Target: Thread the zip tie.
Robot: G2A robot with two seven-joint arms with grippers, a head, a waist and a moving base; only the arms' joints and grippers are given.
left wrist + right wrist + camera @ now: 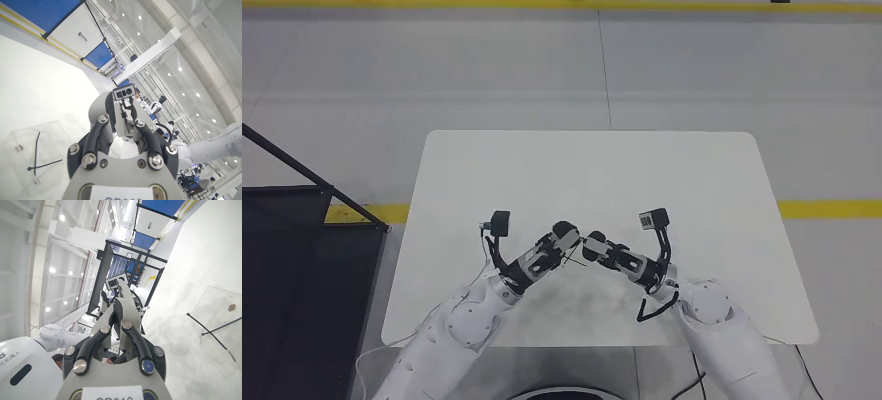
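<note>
My right gripper point(118, 298) is shut on a thin black zip tie point(119, 289) that pokes out past its fingertips. It is raised above the white table point(692, 200), near the middle of the front half. My left gripper point(122, 106) faces it tip to tip, fingers apart, and the right gripper's tips sit between them. In the top view the left gripper point(570, 240) and the right gripper point(588, 243) meet. How far the tie reaches into the left gripper is hidden.
A clear flat tray point(47, 132) lies on the table near the grippers. Two spare black zip ties point(36, 144) lie crossed on it, and the right wrist view shows the tray point(217, 298) and the ties point(206, 330) too. The far half of the table is bare.
</note>
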